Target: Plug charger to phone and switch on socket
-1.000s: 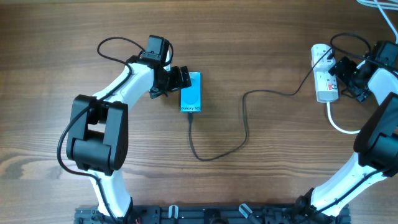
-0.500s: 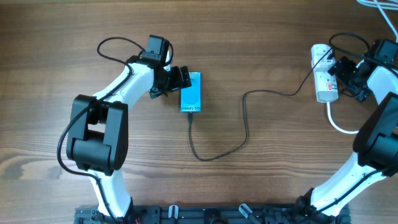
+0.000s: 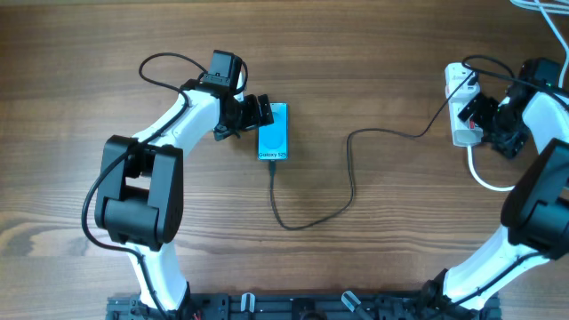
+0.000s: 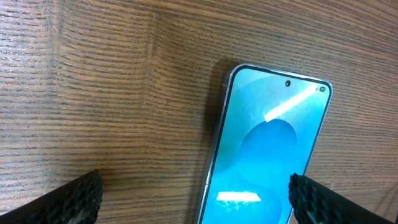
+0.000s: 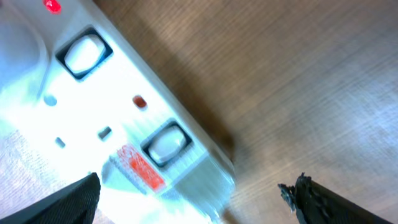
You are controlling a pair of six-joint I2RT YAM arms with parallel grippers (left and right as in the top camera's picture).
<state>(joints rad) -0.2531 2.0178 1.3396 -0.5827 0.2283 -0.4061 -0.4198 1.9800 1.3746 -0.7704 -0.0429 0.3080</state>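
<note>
Upper right of frame: right pincer (image 3: 491, 124), jaws wide and empty, just above the socket (image 3: 457, 82), whose long axis runs top to bottom.

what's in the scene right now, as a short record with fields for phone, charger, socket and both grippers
phone: screen lit cyan, lying flat on the wooden table
charger: thin black cable, one end meets the phone's near edge, the rest loops across the table toward the socket
socket: white power strip at the table's far right
left gripper: open, beside the phone, holding nothing
right gripper: open, over the socket, holding nothing
</note>
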